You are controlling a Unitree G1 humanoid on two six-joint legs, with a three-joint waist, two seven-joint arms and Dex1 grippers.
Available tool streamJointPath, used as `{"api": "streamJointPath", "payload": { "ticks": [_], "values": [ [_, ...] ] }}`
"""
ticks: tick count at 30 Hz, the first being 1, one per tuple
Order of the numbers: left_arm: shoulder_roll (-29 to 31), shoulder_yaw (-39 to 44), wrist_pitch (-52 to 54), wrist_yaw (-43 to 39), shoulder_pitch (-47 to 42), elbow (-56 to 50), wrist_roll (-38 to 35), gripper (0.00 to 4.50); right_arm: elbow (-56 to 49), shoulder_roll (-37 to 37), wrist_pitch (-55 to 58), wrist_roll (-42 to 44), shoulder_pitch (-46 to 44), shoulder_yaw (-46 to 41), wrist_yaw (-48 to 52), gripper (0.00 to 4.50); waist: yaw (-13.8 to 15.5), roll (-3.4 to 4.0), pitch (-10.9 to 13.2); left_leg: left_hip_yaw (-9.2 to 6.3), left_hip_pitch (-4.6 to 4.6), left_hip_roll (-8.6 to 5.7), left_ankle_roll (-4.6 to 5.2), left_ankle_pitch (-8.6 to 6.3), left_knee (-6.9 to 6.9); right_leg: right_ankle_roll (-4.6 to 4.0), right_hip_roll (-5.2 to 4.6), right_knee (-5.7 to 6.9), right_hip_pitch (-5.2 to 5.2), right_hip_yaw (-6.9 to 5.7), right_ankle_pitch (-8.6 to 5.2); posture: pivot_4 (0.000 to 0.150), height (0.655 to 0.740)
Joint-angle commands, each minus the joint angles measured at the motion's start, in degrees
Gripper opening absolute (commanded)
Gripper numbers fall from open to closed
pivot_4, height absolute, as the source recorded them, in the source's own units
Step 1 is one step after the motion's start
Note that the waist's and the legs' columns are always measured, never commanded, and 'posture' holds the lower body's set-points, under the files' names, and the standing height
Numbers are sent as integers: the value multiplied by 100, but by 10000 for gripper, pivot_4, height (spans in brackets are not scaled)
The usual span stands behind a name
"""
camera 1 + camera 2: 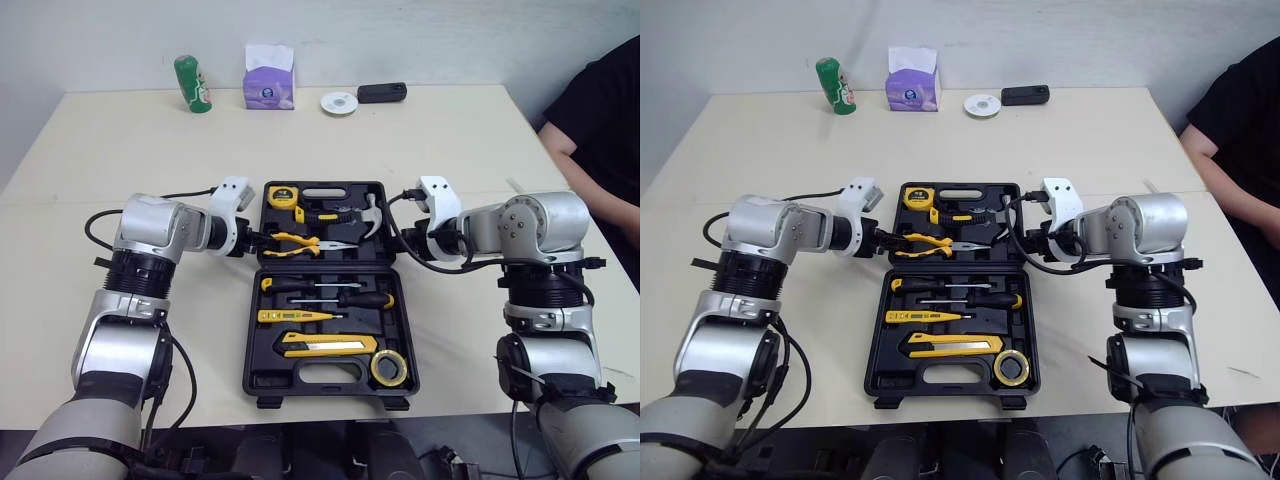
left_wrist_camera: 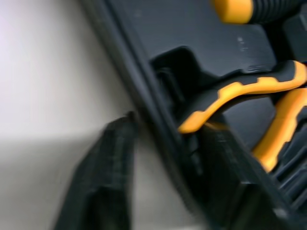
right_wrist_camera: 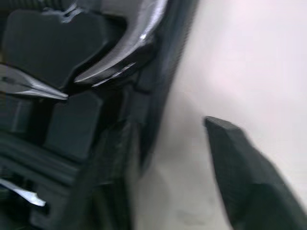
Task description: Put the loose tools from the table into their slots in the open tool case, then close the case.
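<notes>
Looking down at the table (image 1: 100, 150), I see the open tool case (image 1: 252, 350) lying flat at its middle, with pliers (image 1: 300, 245), hammer (image 1: 368, 215), tape measure (image 1: 282, 195), screwdrivers (image 1: 330, 292), knife (image 1: 325, 345) and tape roll (image 1: 388, 368) in its slots. My left hand (image 1: 256, 240) straddles the far half's left wall, fingers apart, one inside and one outside. My right hand (image 1: 394, 234) straddles the right wall likewise, fingers apart, just beside the hammer head.

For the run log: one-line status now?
tool case open | tools slotted | left pincer open, straddling far half's left wall | right pincer open, straddling right wall
</notes>
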Motion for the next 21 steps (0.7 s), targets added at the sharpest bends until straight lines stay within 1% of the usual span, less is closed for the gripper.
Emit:
{"api": "streamJointPath", "payload": {
  "ticks": [1, 4, 6, 8, 10, 13, 16, 20, 21],
  "values": [
    [-28, -31, 95, 32, 168, -54, 33, 6539, 154, 44, 7, -176, -28, -194, -151, 0, -2, -1, -5, 0, 5, 0, 0, 0, 0, 0, -2, 2, 4, 2, 0, 1500, 7400],
    [-65, 26, 99, 64, 175, -56, 18, 5640, 198, 121, 34, -210, -53, -292, -200, 0, -3, 0, -7, 0, 10, 0, -2, 2, 2, 0, -5, 9, 6, 5, 0, 1500, 7400],
    [-111, 103, 45, 86, 180, -54, -1, 5551, 181, 266, -125, -296, -62, -521, -379, 0, -3, 0, -8, -1, 12, 2, -2, 2, 2, 0, -5, 10, 7, 7, 0, 1500, 7400],
    [-217, 312, -87, 144, 170, -55, -61, 5549, 92, 415, -287, -297, -67, -760, -484, 0, -3, 1, -9, 0, 13, 1, -4, 4, 2, -1, -6, 12, 6, 9, 1, 1500, 7400],
    [-366, 650, -436, 237, 153, -102, -135, 5439, -267, 518, -694, -200, 38, -845, -434, 0, -2, 1, -9, -1, 13, 1, -4, 8, 3, -2, -7, 15, 6, 11, 1, 1500, 7400],
    [-486, 1007, -1203, 360, 220, -238, -123, 5184, -1084, 324, -1772, -235, 473, -498, -84, 0, 29, 0, -8, -9, 5, -1, -7, 13, 3, -4, -7, 13, 0, 10, 2, 1500, 7400],
    [-579, 1263, -1919, 470, 293, -273, -113, 4074, -1620, 112, -2564, -377, 921, -326, 75, 0, 25, -3, -5, -5, -13, -6, -7, 13, 0, 0, -5, 12, -15, 10, 4, 1500, 7400],
    [-652, 1478, -2827, 532, 486, -240, -86, 3104, -2160, -392, -3913, -954, 1724, 197, 224, 0, 25, -6, -3, 0, -26, -9, -3, 10, 0, 2, -1, -3, -21, -4, 5, 1500, 7400],
    [-649, 1481, -3156, 530, 588, -233, -32, 2462, -2222, -620, -4603, -1297, 1988, 459, 302, 0, 24, -7, -3, 1, -27, -9, -2, 10, -2, 2, 0, -8, -21, -7, 6, 1500, 7400]
  ]
}}
